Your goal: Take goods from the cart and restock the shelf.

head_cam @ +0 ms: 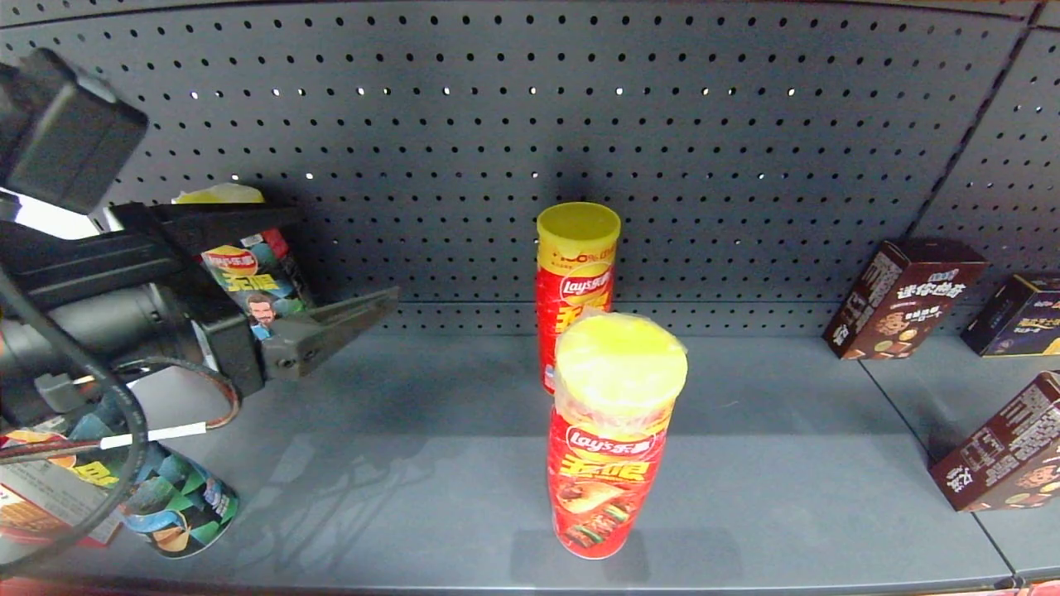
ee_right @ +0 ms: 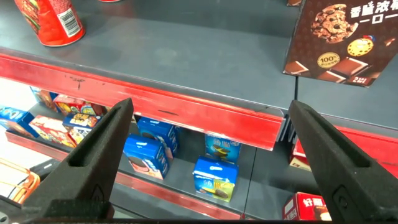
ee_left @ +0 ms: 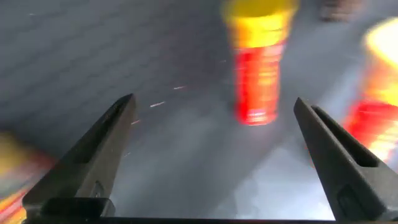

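Note:
Two red chip cans with yellow lids stand mid-shelf, one at the back (head_cam: 577, 281) and one nearer the front (head_cam: 614, 434). My left gripper (head_cam: 335, 263) hangs at the shelf's left, open, nothing between its fingers (ee_left: 99, 155). A blue-green chip can (head_cam: 252, 277) stands right behind it. In the left wrist view the left gripper (ee_left: 214, 106) faces the back red can (ee_left: 258, 68), with the front red can (ee_left: 379, 93) to one side. My right gripper (ee_right: 211, 109) is open and empty before the shelf's red front edge (ee_right: 186, 99), by a red can (ee_right: 55, 22).
Another blue-green can (head_cam: 178, 505) stands at the front left under my left arm. Brown cookie boxes (head_cam: 903, 298) (head_cam: 1002, 451) stand at the right, one in the right wrist view (ee_right: 342, 37). Blue and red boxes (ee_right: 149, 155) stand on the lower shelf. The pegboard back (head_cam: 530, 108) closes the shelf.

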### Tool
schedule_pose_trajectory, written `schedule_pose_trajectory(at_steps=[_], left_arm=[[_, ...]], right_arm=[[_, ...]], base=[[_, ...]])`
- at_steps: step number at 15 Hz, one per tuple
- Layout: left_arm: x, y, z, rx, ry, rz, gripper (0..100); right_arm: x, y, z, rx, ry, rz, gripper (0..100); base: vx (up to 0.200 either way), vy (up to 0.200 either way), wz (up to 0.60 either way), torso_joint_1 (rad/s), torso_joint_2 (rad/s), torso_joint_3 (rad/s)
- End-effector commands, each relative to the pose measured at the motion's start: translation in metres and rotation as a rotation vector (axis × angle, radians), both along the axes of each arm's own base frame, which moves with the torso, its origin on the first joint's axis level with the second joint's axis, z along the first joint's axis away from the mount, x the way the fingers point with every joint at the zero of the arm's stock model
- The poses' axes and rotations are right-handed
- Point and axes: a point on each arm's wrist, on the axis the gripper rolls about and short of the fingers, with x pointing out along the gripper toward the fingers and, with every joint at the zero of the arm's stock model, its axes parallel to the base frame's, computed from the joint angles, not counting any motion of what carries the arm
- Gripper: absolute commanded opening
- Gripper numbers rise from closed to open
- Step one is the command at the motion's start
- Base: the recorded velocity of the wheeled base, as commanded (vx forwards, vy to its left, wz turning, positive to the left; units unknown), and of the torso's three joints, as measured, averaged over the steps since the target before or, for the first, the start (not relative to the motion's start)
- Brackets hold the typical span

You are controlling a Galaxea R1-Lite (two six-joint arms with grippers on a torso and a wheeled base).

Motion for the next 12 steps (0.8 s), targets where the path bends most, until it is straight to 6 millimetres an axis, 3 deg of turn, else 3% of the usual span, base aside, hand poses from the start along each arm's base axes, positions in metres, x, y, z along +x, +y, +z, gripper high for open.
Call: schedule_pose_trajectory(at_steps=[1,4,6,10,12], left_arm=[[-0.077,0.028,0.001,-0.115,-0.108,0.046,100],[-0.138,0.063,-0.026,-0.185,-0.194,0.084,100],[-0.18,0.079,-0.047,-0.176,-0.294,0.324,100],[-0.188,0.07,-0.122,-0.154,-0.247,0.288,100],[-0.192,0.071,-0.15,-0.153,-0.231,0.242,100]], right_arm=[[0.0,0.0,0.0,-0.001,0.001,0.0,100],[0.0,0.0,0.0,-0.001,0.001,0.0,100],[0.0,0.0,0.0,-0.001,0.001,0.0,100],[0.0,0.0,0.0,-0.001,0.001,0.0,100],[0.0,0.0,0.0,-0.001,0.001,0.0,100]], base=[[0.0,0.0,0.0,0.0,0.0,0.0],[0.0,0.0,0.0,0.0,0.0,0.0],[0.0,0.0,0.0,0.0,0.0,0.0],[0.0,0.0,0.0,0.0,0.0,0.0],[0.0,0.0,0.0,0.0,0.0,0.0]])
